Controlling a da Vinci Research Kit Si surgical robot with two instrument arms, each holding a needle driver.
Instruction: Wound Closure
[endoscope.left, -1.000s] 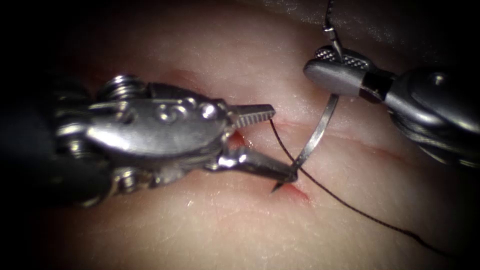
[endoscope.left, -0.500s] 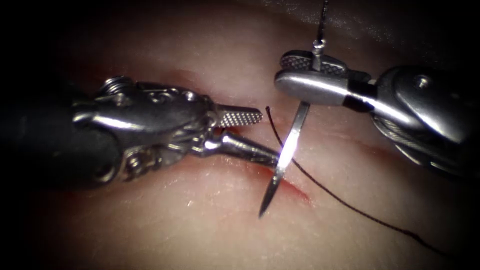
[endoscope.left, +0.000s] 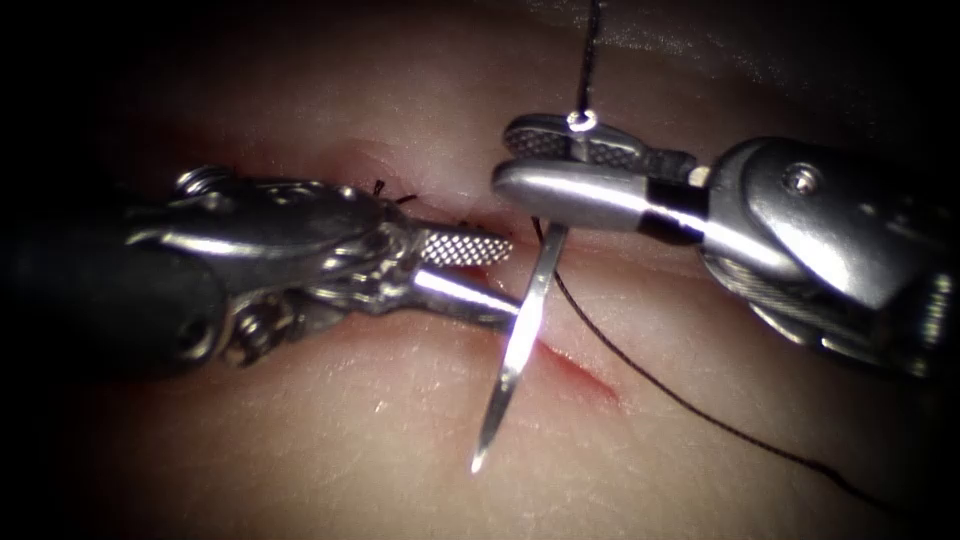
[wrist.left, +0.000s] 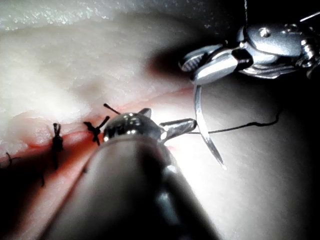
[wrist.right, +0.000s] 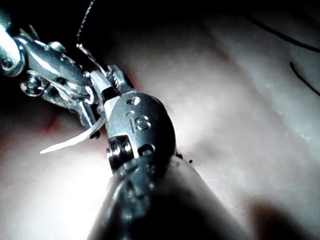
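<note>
Needle out of the tissue now, right hand pinching its tail end, bringing it left; left hand spread, empty. Thread trails; pull-through wants slack.

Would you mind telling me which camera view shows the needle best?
The endoscope view: the needle runs from the right gripper, shut near its thread end, to its free tip above the tissue. The left wrist view shows it from farther off; the right wrist view shows its tip half.
</note>
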